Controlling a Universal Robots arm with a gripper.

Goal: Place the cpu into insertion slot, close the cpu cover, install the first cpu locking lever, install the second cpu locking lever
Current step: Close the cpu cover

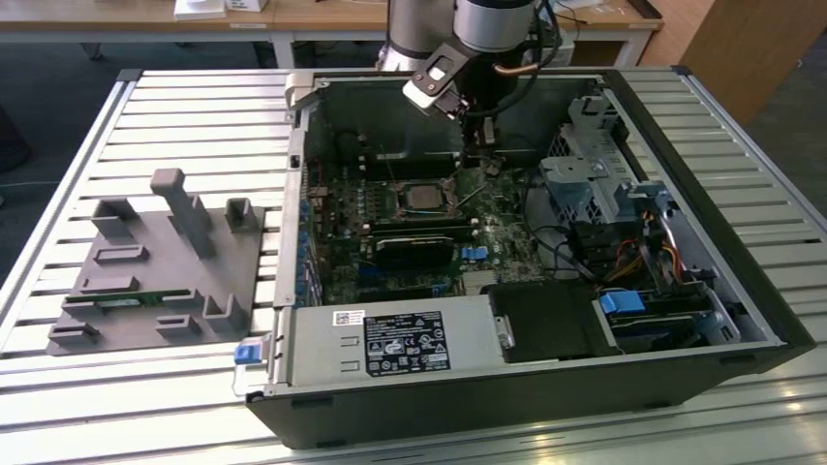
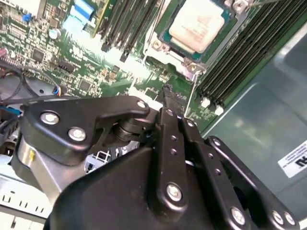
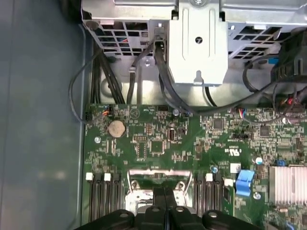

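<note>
The cpu (image 2: 196,24) lies flat in the insertion slot (image 1: 420,199) on the green motherboard, silver face up. The cpu cover (image 2: 188,56) sits as a silver frame around the chip, and its edge (image 3: 156,173) also shows in the first wrist view. A thin metal locking lever (image 2: 191,93) runs along the socket's side, right beside my fingertips. My gripper (image 2: 168,93) is shut, its black fingers (image 3: 165,201) pressed together with nothing visible between them. It hangs low over the board at the socket's edge (image 1: 481,160).
The open computer case (image 1: 723,194) walls the board in. Black memory slots (image 2: 240,52) flank the socket. A metal drive cage (image 3: 196,43), loose cables (image 3: 158,72) and a blue connector (image 3: 244,182) are nearby. A grey fixture (image 1: 162,266) stands on the table at the exterior view's left.
</note>
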